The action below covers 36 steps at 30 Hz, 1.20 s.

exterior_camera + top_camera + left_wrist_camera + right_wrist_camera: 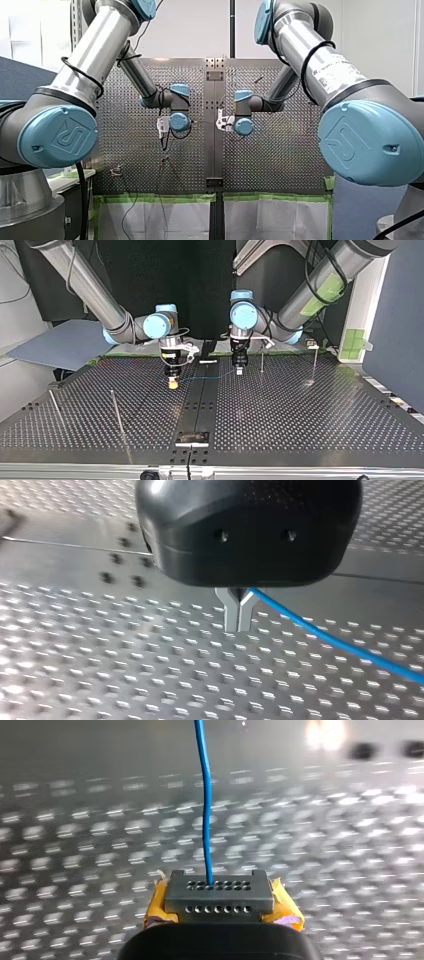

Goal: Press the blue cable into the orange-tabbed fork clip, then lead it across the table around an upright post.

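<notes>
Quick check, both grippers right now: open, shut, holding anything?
The left gripper: shut on the blue cable.
The right gripper: shut on the same blue cable.

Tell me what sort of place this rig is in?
Most likely a robotics lab test cell: a perforated table with thin upright posts, green tape along its edge, and a blue cable strung between my left gripper and my right gripper.
</notes>
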Motion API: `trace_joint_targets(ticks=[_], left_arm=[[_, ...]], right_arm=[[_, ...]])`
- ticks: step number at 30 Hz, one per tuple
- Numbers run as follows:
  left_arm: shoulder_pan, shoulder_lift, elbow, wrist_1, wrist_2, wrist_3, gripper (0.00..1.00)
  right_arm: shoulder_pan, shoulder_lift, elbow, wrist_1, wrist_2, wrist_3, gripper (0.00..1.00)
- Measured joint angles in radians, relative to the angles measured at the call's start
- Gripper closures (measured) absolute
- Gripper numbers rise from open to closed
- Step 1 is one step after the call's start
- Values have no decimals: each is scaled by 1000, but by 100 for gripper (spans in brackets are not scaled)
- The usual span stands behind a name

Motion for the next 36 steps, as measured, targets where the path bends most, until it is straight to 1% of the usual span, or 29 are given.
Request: trace_joint_targets(ticks=[4, 7, 13, 18, 25, 31, 36], left_arm=[[-4, 41, 12, -24, -9, -2, 100], [-6, 72, 26, -48, -13, -2, 100], [-7, 116, 43, -70, -17, -7, 100], [-7, 123, 61, -87, -25, -12, 100], [-9, 124, 103, -124, -26, -7, 100], [-15, 125, 137, -152, -31, -6, 100], [-20, 125, 163, -174, -35, -5, 100]], right_arm=[[2, -46, -2, 5, -1, -1, 100], [4, -72, -3, 12, -1, -2, 100], [6, -107, -5, 32, 0, -3, 100], [7, -117, -8, 36, 0, -3, 100], [7, -162, -26, 71, 1, -3, 100], [6, -191, -50, 99, 0, -3, 100], [4, -216, -57, 110, 2, -3, 100]])
